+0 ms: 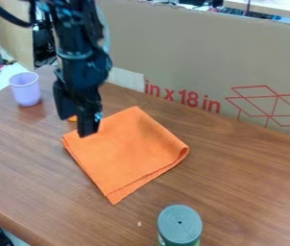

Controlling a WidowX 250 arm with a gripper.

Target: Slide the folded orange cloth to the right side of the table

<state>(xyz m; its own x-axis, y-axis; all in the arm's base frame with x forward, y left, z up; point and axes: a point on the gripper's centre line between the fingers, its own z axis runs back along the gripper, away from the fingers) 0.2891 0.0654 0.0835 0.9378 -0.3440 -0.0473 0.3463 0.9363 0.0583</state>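
The black gripper hangs over the upper left corner of a folded orange cloth. Its two fingers stand apart, so it is open, and I see nothing held between them. The cloth lies flat on the wooden table, folded in layers, with one corner toward the front edge. Behind the fingers a small orange thing peeks out, mostly hidden. A light purple cup stands upright to the left of the gripper.
A can with a grey-green lid stands at the front of the table. A tall cardboard panel with red print runs along the back. The table's front left edge drops off to the floor.
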